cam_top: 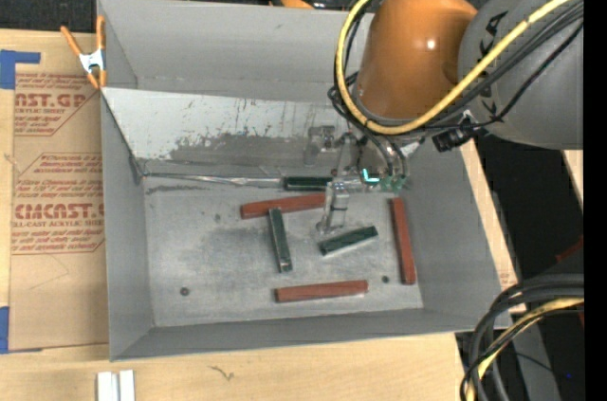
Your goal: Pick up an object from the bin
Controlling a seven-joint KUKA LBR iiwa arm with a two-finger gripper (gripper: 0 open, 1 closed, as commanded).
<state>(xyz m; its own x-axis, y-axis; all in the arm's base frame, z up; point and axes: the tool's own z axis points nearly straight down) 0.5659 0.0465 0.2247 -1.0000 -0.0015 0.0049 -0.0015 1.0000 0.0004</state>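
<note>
The step in hand looks like the descent onto a target, with nothing lifted yet; the gripper (331, 221) hangs low over the middle of the bin (190, 247), its tip just above the floor and just beside the lower left end of a short dark green bar (349, 241) that lies tilted there, and that bar seems the likeliest thing to be picked; whether the gripper is open or closed I cannot tell, since its tip reads as one narrow metal shape from this angle, and nothing is visibly held in it. Near it lie a reddish-brown bar (282, 206) to its left, a second dark green bar (279, 240) standing almost lengthwise below that, and a third green bar (305, 184) near the back wall; two more reddish-brown bars lie well apart, one along the right side (404, 241) and one near the front (321, 292). By my judgement the next move calls for a small shift toward the tilted green bar, squaring up across its narrow width, then closing and raising straight up (the neighbouring bars are close enough to be nudged). The arm reaches in from the right, its orange cover (417, 48) over the back wall, yellow cables (446, 100) looped round it, the wrist pointing steeply down.
</note>
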